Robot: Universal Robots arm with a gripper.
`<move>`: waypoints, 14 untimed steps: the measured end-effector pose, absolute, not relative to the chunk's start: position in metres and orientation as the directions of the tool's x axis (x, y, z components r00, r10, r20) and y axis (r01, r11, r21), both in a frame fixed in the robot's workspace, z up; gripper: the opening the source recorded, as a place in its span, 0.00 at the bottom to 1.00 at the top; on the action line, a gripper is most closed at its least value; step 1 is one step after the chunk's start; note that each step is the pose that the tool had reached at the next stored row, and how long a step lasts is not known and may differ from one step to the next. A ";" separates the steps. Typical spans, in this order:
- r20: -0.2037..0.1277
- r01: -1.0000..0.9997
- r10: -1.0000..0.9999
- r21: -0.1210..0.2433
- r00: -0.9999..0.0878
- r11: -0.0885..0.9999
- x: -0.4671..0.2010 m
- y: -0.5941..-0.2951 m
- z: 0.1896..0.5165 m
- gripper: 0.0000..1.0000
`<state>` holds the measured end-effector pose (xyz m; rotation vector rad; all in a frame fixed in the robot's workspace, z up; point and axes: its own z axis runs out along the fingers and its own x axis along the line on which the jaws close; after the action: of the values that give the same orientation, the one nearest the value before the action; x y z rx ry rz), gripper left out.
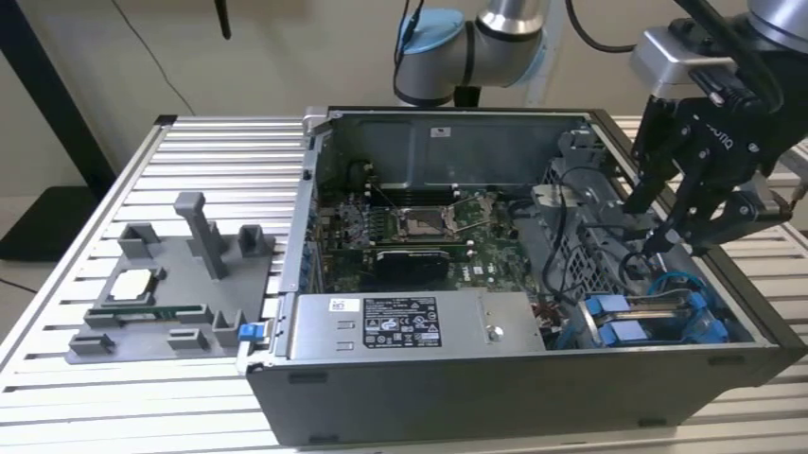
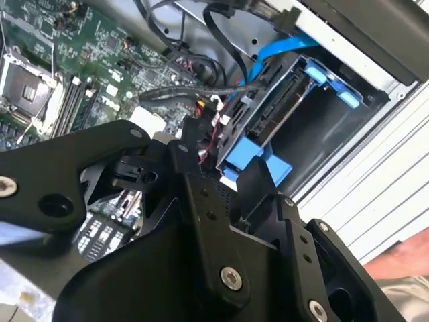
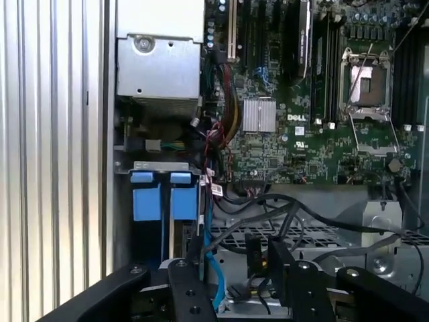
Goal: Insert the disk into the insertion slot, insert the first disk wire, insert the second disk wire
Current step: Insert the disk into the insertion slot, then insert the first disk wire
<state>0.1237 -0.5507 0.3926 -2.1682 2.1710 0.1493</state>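
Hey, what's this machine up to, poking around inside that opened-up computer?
A robot arm is working inside an open computer case that sits on a slatted table. Its black gripper hangs at the exterior view's right, among black cables above the drive cage. The disk, in its blue carrier, appears already seated in that cage. The gripper is open and holds no wire.
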 end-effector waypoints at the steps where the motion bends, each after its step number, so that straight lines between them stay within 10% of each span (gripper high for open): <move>1: -0.118 -1.000 -0.993 0.013 -0.002 0.000 0.124 -0.549 0.392 1.00; 14: -0.118 -0.999 -0.993 -0.055 0.006 0.000 0.123 -0.547 0.387 1.00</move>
<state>0.1229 -0.5470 0.3872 -2.1381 2.1312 0.0677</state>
